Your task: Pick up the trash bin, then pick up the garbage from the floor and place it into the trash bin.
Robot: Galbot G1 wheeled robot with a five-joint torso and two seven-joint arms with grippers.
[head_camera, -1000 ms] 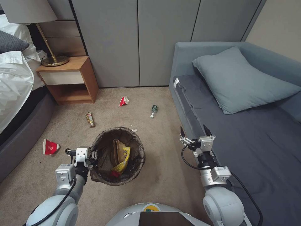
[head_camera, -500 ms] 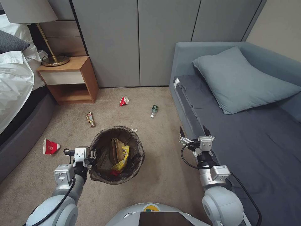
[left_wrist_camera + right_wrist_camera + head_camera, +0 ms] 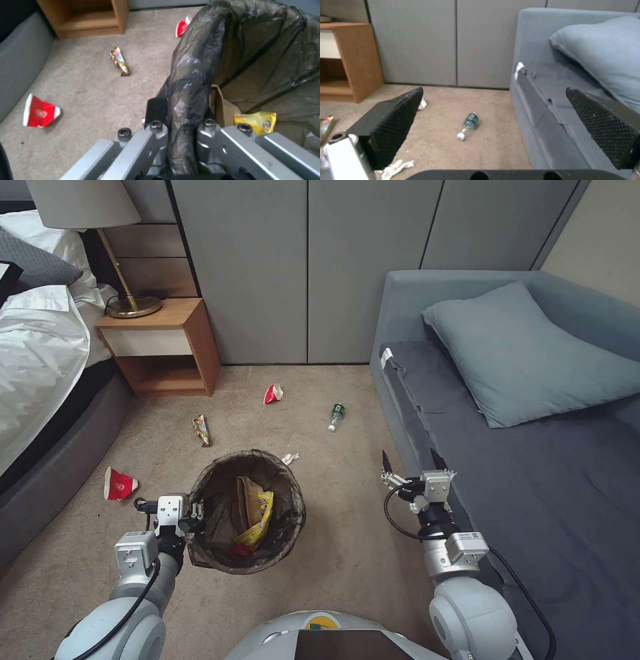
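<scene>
The robot's left arm reaches forward and low, its left end effector (image 3: 193,510) clenched on the bag-lined rim of the trash bin (image 3: 247,510), which is held above the floor (image 3: 347,553) directly ahead. Inside lie a brown paper bag (image 3: 248,500) and a yellow wrapper (image 3: 259,523). The right arm is raised beside the sofa edge, its right end effector (image 3: 408,463) spread wide and holding nothing, aimed toward a small bottle (image 3: 336,416) lying farther off.

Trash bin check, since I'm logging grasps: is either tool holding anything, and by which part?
The left tool grips the trash bin by its bag-covered rim; the right tool is open, empty.
</scene>
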